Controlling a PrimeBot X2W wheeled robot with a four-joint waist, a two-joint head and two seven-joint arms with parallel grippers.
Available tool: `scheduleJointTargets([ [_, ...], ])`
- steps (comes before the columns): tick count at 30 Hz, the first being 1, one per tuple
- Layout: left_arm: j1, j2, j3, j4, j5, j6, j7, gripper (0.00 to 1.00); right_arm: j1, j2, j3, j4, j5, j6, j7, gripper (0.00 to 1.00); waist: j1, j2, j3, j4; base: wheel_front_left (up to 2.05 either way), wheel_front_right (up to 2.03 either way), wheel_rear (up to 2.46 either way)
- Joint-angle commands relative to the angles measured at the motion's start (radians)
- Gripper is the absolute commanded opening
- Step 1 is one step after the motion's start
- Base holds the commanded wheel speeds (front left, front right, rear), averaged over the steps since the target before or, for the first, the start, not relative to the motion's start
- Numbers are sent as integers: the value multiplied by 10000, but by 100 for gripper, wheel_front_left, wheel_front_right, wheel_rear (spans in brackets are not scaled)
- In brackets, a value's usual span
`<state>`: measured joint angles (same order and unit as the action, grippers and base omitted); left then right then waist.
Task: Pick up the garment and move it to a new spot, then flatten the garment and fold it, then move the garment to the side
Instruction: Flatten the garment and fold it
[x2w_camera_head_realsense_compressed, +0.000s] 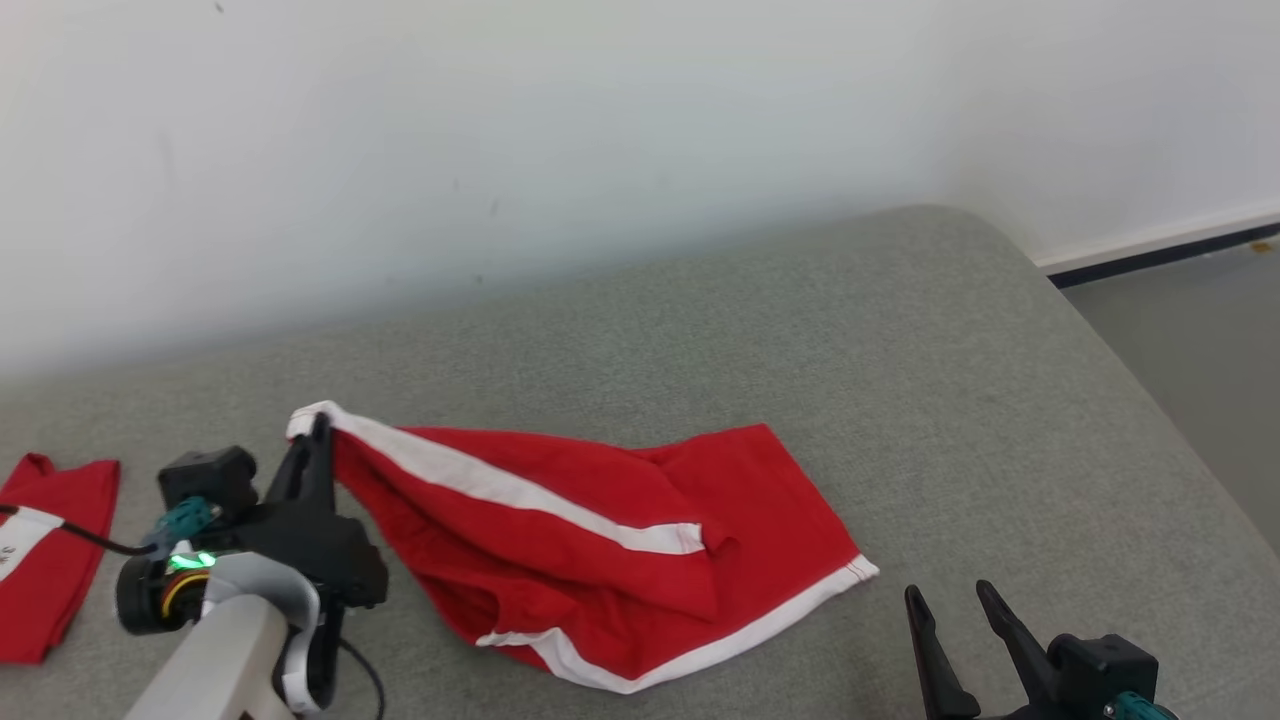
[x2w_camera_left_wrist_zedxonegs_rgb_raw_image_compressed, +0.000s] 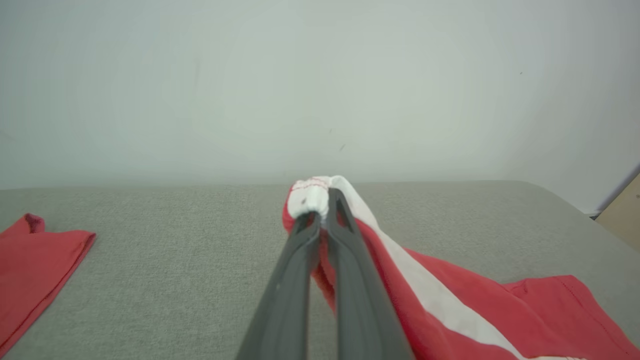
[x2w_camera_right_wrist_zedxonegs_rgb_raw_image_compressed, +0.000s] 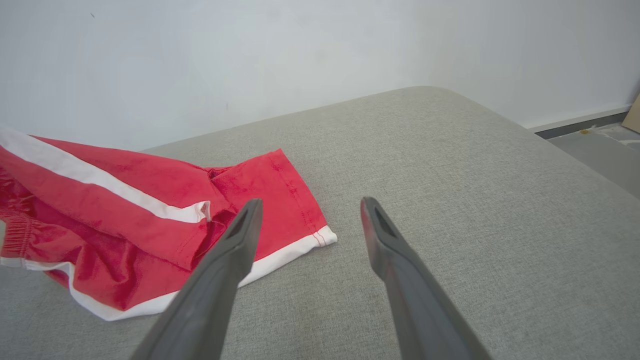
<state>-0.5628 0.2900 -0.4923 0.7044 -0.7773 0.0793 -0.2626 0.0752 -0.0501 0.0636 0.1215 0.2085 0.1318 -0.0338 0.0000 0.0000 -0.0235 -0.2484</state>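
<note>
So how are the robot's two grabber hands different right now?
The left gripper is shut, pinching a white-edged corner of the red garment; the right gripper is open and holds nothing. The left holds that corner up off the grey surface; the right is apart from the garment, near its other end. Both have two long dark fingers.

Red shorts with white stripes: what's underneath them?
The red shorts with white stripes lie on the grey fabric-covered table top. Whatever is beneath their folds is covered, so I cannot tell.
</note>
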Motion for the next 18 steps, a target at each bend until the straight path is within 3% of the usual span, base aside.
scheduleJointTargets([
  [1,-92,153,129,303,162,-54,-41,0,-26,2,-18,-48,-79,-22,42,100,0,0,96,-185,0,0,0],
  [5,-403,372,271,939,240,-231,-43,0,-12,-2,-47,-124,-129,-22,115,100,0,0,199,-303,0,0,0],
  [8,-504,422,384,1354,245,-89,-42,0,-30,2,-37,-162,-149,-22,135,100,0,0,233,-328,0,0,0],
  [9,-537,426,409,1559,251,-49,-42,38,-38,-1,-28,-163,-134,-22,160,100,0,0,241,-335,0,0,0],
  [10,-613,418,418,1717,316,-4,-42,100,-46,-2,-29,-168,-84,-22,186,100,0,0,243,-329,0,0,0],
  [18,-92,-66,466,2438,415,-215,-42,100,78,-1,-272,-222,53,-22,304,100,0,0,88,134,0,0,0],
])
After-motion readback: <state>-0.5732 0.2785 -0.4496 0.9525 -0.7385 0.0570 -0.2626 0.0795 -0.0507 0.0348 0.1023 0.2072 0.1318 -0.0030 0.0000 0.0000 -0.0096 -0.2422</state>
